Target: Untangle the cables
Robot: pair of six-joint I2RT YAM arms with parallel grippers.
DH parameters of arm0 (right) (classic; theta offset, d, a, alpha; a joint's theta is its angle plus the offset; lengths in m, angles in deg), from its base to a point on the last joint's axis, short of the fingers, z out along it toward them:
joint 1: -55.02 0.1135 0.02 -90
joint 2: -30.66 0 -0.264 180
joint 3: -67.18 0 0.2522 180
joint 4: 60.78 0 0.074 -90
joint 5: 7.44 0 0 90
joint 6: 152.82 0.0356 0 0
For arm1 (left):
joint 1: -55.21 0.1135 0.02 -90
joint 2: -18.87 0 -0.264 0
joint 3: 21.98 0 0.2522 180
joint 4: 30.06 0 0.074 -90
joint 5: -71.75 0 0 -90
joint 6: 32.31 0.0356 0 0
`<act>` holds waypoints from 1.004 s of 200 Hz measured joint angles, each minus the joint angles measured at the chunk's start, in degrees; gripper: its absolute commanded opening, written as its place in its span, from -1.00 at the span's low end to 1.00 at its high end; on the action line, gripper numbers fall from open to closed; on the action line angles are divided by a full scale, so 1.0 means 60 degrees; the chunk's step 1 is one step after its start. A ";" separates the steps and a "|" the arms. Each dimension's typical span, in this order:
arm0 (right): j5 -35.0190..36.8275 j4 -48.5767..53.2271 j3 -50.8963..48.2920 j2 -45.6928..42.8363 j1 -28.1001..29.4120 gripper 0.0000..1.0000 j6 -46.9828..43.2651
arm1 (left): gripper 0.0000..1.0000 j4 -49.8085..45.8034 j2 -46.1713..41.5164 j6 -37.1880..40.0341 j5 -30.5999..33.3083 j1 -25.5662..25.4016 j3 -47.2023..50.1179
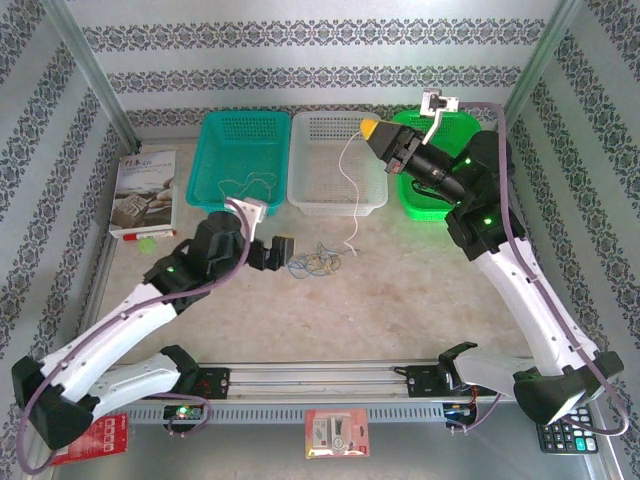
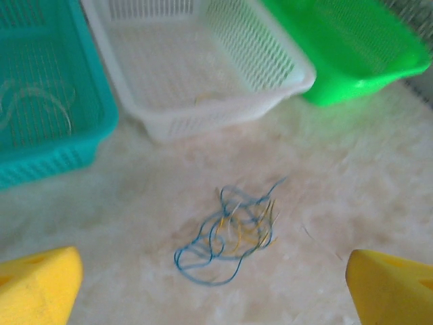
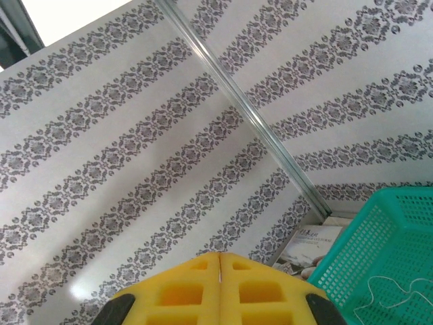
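A small tangle of blue and yellow cables (image 1: 318, 263) lies on the table in front of the white basket, and in the left wrist view the tangle (image 2: 230, 233) is blurred. My left gripper (image 1: 277, 255) hovers just left of it, open, its yellow fingertips (image 2: 37, 284) wide apart with nothing between them. My right gripper (image 1: 372, 128) is raised over the white basket's far right corner, shut on a whitish cable (image 1: 352, 200) that hangs down to the table near the tangle. Another whitish cable (image 1: 250, 185) lies in the teal basket (image 3: 399, 244).
Three baskets stand in a row at the back: teal (image 1: 243, 160), white (image 1: 338, 165) and green (image 1: 440, 175). A book (image 1: 145, 190) and a red marker (image 1: 140, 233) lie at the far left. A calculator (image 1: 565, 435) sits at the near right corner.
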 measured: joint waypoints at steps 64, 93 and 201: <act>-0.0390 0.0127 0.0127 0.0004 0.0233 -1.00 -0.0033 | 0.95 0.0295 0.0113 0.0528 -0.2018 0.0000 -0.1909; -0.0390 0.0291 0.0127 0.0004 0.0634 -1.00 -0.0182 | 0.77 0.0838 0.0801 0.0663 -0.3045 0.0004 -0.2444; -0.0346 0.0506 0.0095 0.0226 0.2361 -1.00 -0.0667 | 0.34 0.2160 0.1643 0.1180 -0.3840 0.0047 -0.2892</act>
